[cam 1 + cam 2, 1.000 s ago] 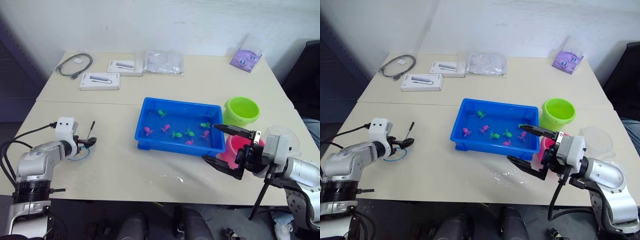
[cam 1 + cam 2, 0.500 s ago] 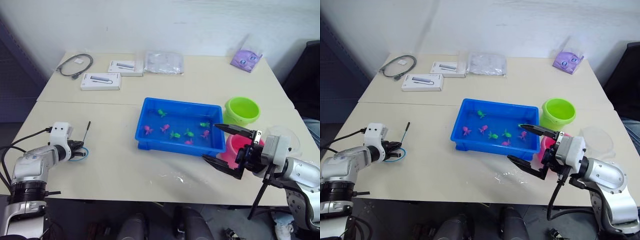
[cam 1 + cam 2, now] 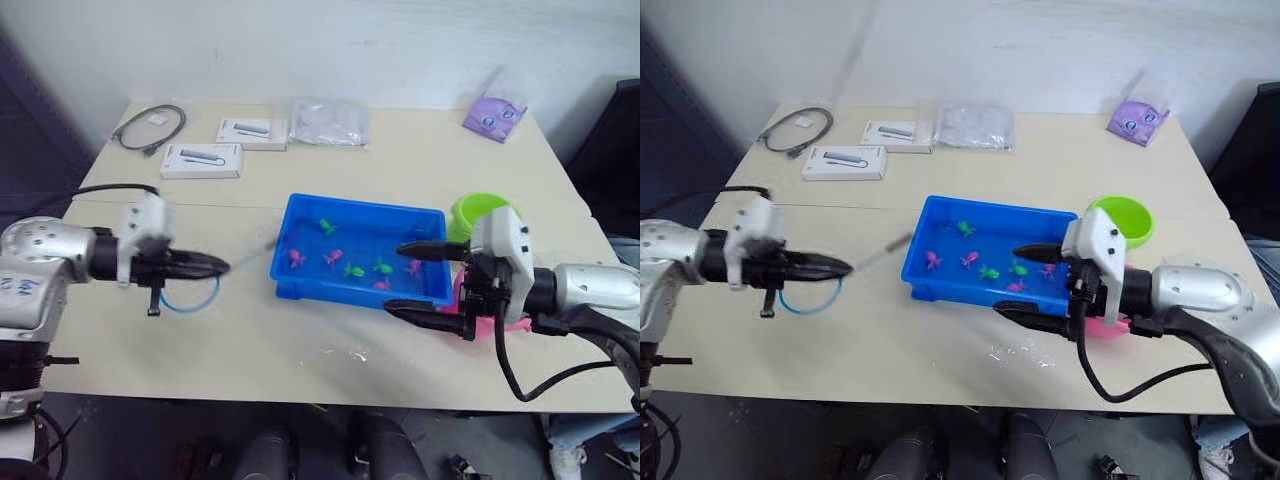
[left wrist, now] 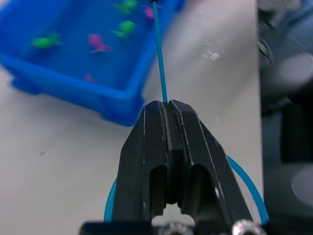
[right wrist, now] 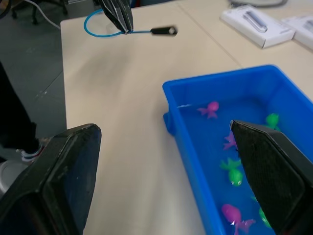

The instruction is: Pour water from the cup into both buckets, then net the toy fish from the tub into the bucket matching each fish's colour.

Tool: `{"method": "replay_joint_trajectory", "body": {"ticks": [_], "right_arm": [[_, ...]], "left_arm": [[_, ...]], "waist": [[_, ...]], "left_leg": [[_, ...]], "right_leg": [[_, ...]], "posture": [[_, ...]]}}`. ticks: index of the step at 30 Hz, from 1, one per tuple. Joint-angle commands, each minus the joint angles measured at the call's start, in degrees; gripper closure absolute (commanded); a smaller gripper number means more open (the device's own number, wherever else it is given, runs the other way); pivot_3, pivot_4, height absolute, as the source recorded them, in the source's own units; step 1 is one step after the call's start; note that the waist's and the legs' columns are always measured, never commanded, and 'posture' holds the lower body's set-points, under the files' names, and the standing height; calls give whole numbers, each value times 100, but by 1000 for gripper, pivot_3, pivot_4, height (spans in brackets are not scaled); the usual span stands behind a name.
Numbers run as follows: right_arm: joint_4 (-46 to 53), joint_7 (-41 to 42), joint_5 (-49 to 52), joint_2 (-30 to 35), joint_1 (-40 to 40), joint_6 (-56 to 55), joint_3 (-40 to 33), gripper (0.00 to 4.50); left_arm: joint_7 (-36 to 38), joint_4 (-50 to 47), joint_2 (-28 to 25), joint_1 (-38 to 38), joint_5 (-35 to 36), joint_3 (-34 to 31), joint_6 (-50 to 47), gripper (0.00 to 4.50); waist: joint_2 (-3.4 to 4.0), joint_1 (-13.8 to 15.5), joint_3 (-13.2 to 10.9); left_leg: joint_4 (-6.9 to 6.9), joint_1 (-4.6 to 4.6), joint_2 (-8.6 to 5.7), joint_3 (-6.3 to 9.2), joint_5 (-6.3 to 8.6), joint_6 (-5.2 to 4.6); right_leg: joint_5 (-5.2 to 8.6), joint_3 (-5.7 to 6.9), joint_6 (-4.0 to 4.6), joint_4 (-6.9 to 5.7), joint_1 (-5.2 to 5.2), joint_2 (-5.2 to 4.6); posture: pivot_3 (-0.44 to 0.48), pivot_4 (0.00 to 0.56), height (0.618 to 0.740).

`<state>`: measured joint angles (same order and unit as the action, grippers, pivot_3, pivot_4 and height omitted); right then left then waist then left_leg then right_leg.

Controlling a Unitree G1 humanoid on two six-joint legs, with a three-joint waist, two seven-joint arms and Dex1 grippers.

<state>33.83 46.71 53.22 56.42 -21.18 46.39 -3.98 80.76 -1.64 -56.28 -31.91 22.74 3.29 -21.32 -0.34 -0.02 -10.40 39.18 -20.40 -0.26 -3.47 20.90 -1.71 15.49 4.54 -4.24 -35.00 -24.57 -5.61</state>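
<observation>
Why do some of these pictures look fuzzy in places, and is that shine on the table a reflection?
In the left wrist view the gripper is sharp while the tub and fish behind it are soft, out of focus. In the right wrist view the near black fingers blur. In the left eye view a glint near the table edge looks like spilled water.

Left gripper (image 3: 215, 264) fingers closed; right gripper (image 3: 415, 279) fingers spread wide.

Bright blue tub (image 3: 292, 270) holding green and pink fish (image 3: 334, 257); lime green bucket (image 3: 464, 208), pink bucket (image 3: 490, 322). Light blue hoop and stick on the net (image 3: 190, 302). Black fingers (image 4: 168, 161). Beige table (image 3: 250, 340), white boxes (image 3: 200, 160), purple pouch (image 3: 495, 116), grey cable (image 3: 148, 128).
</observation>
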Motion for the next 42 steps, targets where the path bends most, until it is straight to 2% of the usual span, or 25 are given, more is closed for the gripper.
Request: {"method": "replay_joint_trajectory", "body": {"ticks": [1, 4, 8, 14, 26, 32, 35, 42], "right_arm": [[-141, 115, -18, -37, -395, 386, 397, 0], [-351, -56, -115, -308, -707, 701, 742, 0], [-372, -114, -310, -528, -875, 952, 1123, 0], [-468, -365, -306, -991, -1043, 1316, 1165, 0], [-528, -653, 17, -1620, -1158, 1842, 930, 0], [-558, -671, 149, -1728, -1208, 2025, 823, 0], [-596, -699, 183, -1770, -1208, 2057, 767, 824], [-782, -626, 200, -1843, -1078, 1972, 644, 4270]], "left_arm": [[205, -357, 258, -576, -147, 518, -125, 4463], [94, -202, 681, -1006, -484, 1035, -222, 4463], [-49, -84, 1177, -1282, -540, 1174, -334, 4463], [-51, -59, 1356, -1369, -807, 1432, -363, 4463], [-54, -307, 1460, -1263, -779, 1458, -544, 4463], [-27, -326, 1467, -1266, -770, 1450, -517, 4463], [-37, -309, 1480, -1268, -777, 1440, -487, 4500], [-86, -228, 1496, -1179, -777, 1385, -340, 4500]], "waist": [[0, 4, 0], [-1, 4, 0], [-3, 5, -1], [-3, 12, -1], [-4, 23, -1], [-4, 16, -1], [-4, 16, -1], [-4, 16, -1]], "left_leg": [[1, -1, -1, -2, -1, -4], [4, -4, -2, -7, -3, -13], [8, -20, -3, -12, -6, -21], [76, -94, -2, -7, -4, -24], [95, -97, -6, -5, -2, -32], [95, -97, -6, -6, -2, -32], [95, -97, -6, -5, -2, -32], [96, -97, -6, -7, -2, -32]], "right_leg": [[-1, -1, -2, 0, 0, 0], [-5, -4, -10, -9, 2, 8], [-10, -5, -18, -15, -7, 14], [-13, 0, -23, -51, -66, 16], [-18, -5, -32, -62, -64, 12], [-18, -5, -32, -64, -64, 12], [-18, -5, -32, -64, -64, 12], [-18, -5, -32, -65, -64, 12]], "posture": [[0, 150, 740], [0, 150, 740], [0, 150, 740], [0, 150, 740], [0, 150, 740], [0, 150, 740], [0, 150, 740], [0, 150, 740]]}}
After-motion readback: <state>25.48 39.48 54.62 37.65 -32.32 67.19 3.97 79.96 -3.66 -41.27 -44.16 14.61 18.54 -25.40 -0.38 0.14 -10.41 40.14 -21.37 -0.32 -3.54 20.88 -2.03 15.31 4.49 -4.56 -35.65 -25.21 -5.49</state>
